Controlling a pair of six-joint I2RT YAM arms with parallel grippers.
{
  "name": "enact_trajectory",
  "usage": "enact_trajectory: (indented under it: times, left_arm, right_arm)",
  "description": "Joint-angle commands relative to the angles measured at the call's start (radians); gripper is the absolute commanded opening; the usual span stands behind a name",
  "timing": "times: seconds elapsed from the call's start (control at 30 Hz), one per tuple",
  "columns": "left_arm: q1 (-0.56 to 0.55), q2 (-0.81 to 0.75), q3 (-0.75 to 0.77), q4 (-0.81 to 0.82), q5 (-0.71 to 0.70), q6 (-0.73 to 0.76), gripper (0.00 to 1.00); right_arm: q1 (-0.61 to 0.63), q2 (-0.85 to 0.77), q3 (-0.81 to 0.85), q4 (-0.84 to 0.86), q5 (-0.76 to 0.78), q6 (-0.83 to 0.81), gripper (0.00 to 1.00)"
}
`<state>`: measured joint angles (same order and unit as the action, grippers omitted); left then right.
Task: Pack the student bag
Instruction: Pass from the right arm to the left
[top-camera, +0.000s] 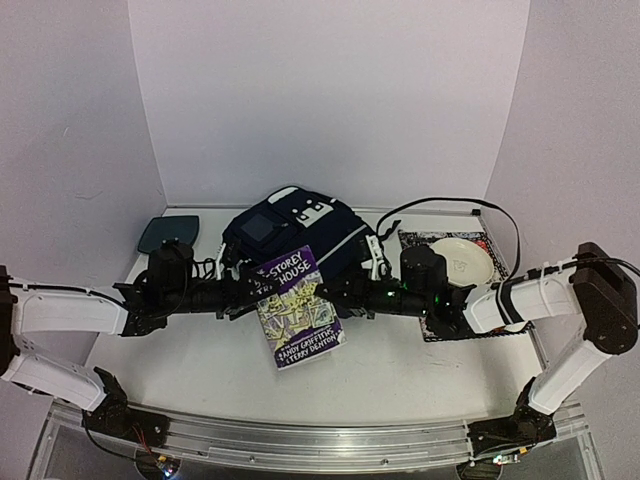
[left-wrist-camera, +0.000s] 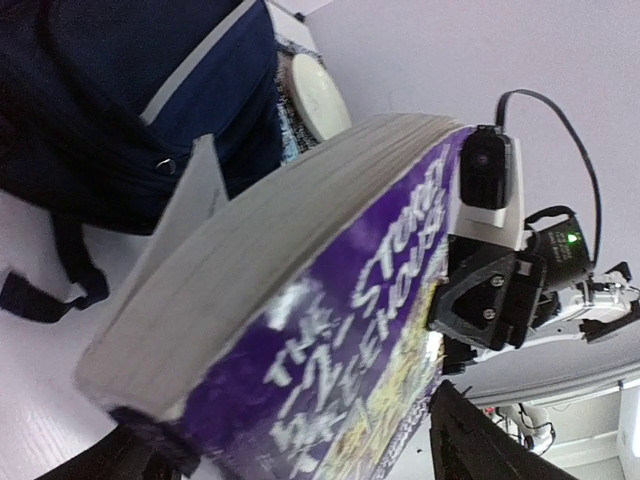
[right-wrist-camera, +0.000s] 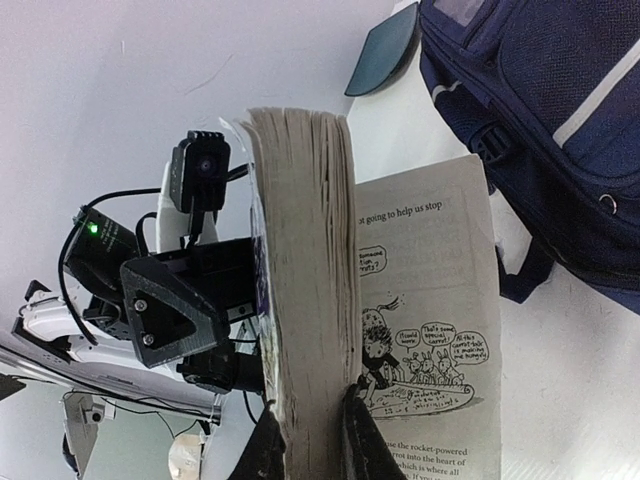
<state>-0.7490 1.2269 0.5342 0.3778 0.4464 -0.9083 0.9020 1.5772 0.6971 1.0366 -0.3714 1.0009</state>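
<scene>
The navy student bag (top-camera: 300, 232) lies at the back middle of the table; it also shows in the left wrist view (left-wrist-camera: 150, 100) and the right wrist view (right-wrist-camera: 540, 130). A thick purple-covered book (top-camera: 296, 308) hangs in front of it, between both grippers. My right gripper (top-camera: 342, 299) is shut on the book's page block (right-wrist-camera: 305, 300), both fingers pressed on it (right-wrist-camera: 310, 440); one open cartoon page (right-wrist-camera: 430, 330) hangs outside the grip. My left gripper (top-camera: 250, 290) is wide open around the book's other edge (left-wrist-camera: 300, 330), its right finger (left-wrist-camera: 480, 440) just off the cover.
A dark teal flat pad (top-camera: 168, 233) lies at the back left. A cream plate (top-camera: 465, 258) sits on a patterned mat (top-camera: 490, 240) at the right. A black cable (top-camera: 450, 205) loops behind it. White walls close in the back and sides.
</scene>
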Motion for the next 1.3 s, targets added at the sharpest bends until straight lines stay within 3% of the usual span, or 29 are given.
enact_trajectory:
  times: [0.0,0.27,0.5,0.53,0.6,0.7,0.8,0.87,1.0,1.27]
  left_arm:
    - [0.005,0.002,-0.013,0.272,0.083,-0.078,0.77]
    - [0.005,0.002,-0.022,0.406,0.101,-0.129,0.48]
    - [0.005,0.028,-0.007,0.424,0.071,-0.139,0.02]
    - [0.005,0.030,-0.006,0.426,0.062,-0.140,0.00]
    - [0.009,0.033,-0.004,0.428,0.038,-0.145,0.00]
    - [0.025,0.036,0.004,0.431,-0.005,-0.154,0.00]
    - [0.045,0.041,0.018,0.433,-0.054,-0.168,0.00]
    - [0.056,0.054,0.030,0.434,-0.082,-0.180,0.00]
    - [0.067,0.075,0.055,0.442,-0.145,-0.191,0.00]
    - [0.085,0.097,0.121,0.453,-0.257,-0.178,0.00]
  right_arm:
    - [-0.004,-0.026,0.038,0.179,-0.021,0.018,0.00]
    - [-0.011,0.016,0.053,0.222,-0.022,0.031,0.00]
    - [-0.017,0.031,0.063,0.226,-0.010,0.021,0.01]
    - [-0.018,0.027,0.059,0.227,-0.004,0.018,0.06]
    - [-0.025,0.018,0.043,0.226,0.015,0.014,0.17]
    - [-0.030,-0.007,0.008,0.226,0.050,0.007,0.44]
    - [-0.033,-0.038,-0.037,0.226,0.093,0.001,0.81]
    - [-0.033,-0.055,-0.062,0.226,0.119,-0.001,0.91]
    - [-0.033,-0.079,-0.108,0.228,0.160,0.008,0.97]
    - [-0.029,-0.091,-0.143,0.254,0.181,0.037,0.98]
